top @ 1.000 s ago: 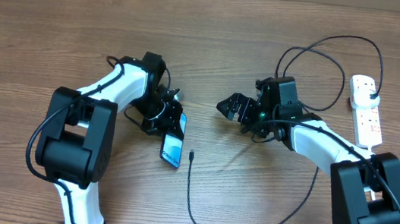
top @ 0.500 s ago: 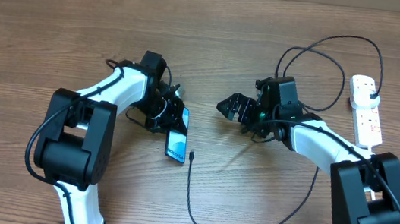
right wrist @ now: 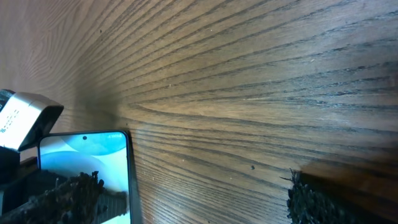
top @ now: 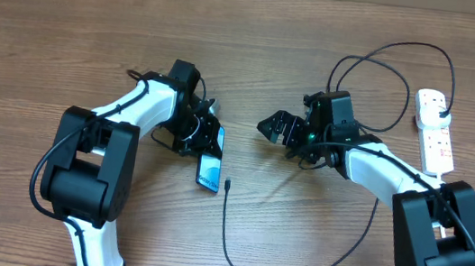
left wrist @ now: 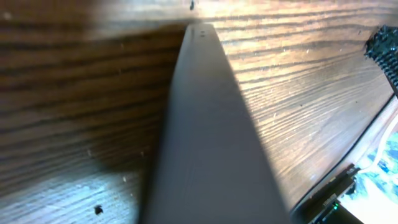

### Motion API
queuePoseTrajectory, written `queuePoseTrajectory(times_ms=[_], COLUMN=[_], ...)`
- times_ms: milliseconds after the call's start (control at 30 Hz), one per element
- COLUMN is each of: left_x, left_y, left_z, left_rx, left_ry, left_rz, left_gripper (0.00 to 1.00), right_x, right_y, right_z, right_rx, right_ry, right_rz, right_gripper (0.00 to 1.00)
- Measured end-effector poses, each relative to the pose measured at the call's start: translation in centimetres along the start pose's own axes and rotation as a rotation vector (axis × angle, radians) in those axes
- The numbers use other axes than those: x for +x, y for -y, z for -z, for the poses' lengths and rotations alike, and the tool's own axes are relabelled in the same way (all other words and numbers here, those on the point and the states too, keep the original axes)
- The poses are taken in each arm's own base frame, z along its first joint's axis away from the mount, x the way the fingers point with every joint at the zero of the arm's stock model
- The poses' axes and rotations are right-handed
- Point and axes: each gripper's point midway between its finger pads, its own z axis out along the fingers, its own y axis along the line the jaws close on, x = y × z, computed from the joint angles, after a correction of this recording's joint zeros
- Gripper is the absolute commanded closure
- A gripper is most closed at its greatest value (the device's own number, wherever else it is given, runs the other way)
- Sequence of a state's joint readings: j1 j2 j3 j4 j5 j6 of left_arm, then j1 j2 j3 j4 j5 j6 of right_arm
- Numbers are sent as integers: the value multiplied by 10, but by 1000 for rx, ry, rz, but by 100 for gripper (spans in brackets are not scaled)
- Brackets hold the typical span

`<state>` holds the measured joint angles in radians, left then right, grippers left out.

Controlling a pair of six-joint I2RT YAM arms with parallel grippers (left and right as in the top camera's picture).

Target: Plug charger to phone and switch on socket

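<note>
Findings. The left gripper [top: 200, 139] is clamped shut on the phone [top: 208, 174] and holds it at a slant, lower end towards the table [top: 68, 30]. The left wrist view shows the phone's grey edge [left wrist: 208, 137] running away from the camera. The right gripper [top: 276, 127] stands fully open and holds nothing. It hovers near the phone, whose blue screen [right wrist: 87, 155] shows behind one of its fingers [right wrist: 68, 194].

The charger [top: 224, 231] lies loose on the table. Its connector tip [top: 227, 184] is just beside the phone's lower end but not inserted. The socket [top: 435, 132] lies at the far right, well apart from both grippers.

Recommendation. The left arm should hold the phone steady with its port end exposed. The right gripper should take the cable close behind the tip, so that it does not flex, and line it up squarely before pushing.

Change noted. Against the frame a second ago, the phone sits slightly higher, nearer the tip, and looks foreshortened. The right arm and charger are unchanged.
</note>
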<state>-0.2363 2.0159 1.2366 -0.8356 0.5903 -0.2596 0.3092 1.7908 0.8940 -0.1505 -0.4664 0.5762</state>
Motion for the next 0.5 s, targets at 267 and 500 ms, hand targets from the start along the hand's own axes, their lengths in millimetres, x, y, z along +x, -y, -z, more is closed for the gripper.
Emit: queuePoseTrajectory(times_ms=[267,500], left_x=[-3,-4], left_y=[-2,-2], left_z=[1,1], left_rx=[-14,-15], left_ry=[15,17], left_rz=[-7,-8], left_gripper=[96,96], right_x=[0,18], right_y=[0,0], right_z=[0,3], right_rx=[0,-7], right_ry=[0,-87], right_rz=[-1,-36], right_gripper=[0,0])
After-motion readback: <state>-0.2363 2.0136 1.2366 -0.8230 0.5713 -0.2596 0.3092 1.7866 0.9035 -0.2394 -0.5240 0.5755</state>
